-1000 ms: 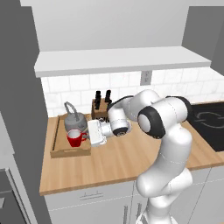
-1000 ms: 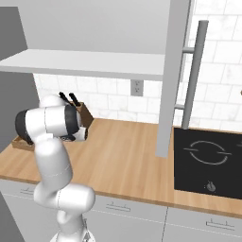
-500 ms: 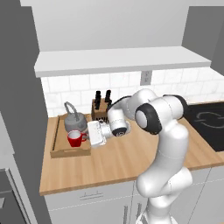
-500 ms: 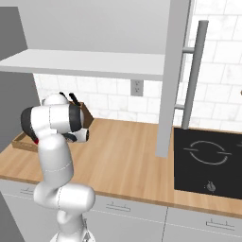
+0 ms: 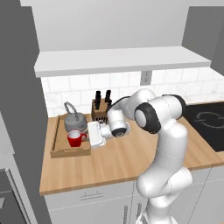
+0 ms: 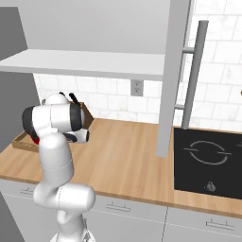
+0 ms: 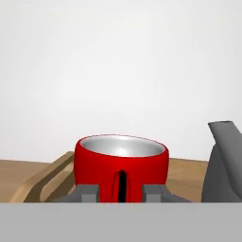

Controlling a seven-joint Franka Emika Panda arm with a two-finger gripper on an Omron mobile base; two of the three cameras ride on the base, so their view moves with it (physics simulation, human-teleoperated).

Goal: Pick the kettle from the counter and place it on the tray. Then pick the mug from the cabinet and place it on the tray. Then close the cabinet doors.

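Observation:
The red mug [image 5: 75,139] stands in the front of the wooden tray [image 5: 56,142] on the counter [image 5: 122,162], with the grey kettle [image 5: 72,123] behind it in the same tray. My gripper [image 5: 89,136] is level with the mug's right side. In the hand view the mug [image 7: 120,163] is dead ahead, and my gripper [image 7: 120,194] is open, a finger on each side of the mug's handle with a gap on both sides. The kettle's spout [image 7: 226,158] rises at the right and the tray's rim [image 7: 45,177] runs at the left. The cabinet doors [image 6: 176,71] [image 5: 17,87] stand open.
A knife block [image 5: 100,109] stands against the tiled wall just right of the tray. The black cooktop [image 6: 208,160] lies at the counter's right end. The cabinet's grey floor panel [image 5: 118,61] hangs over the counter, above my arm. The open right door's bar handle [image 6: 194,71] juts to the right.
The arm's upper links have leaned slightly left. The hand stays at the mug, and the mug and kettle have not moved in the tray.

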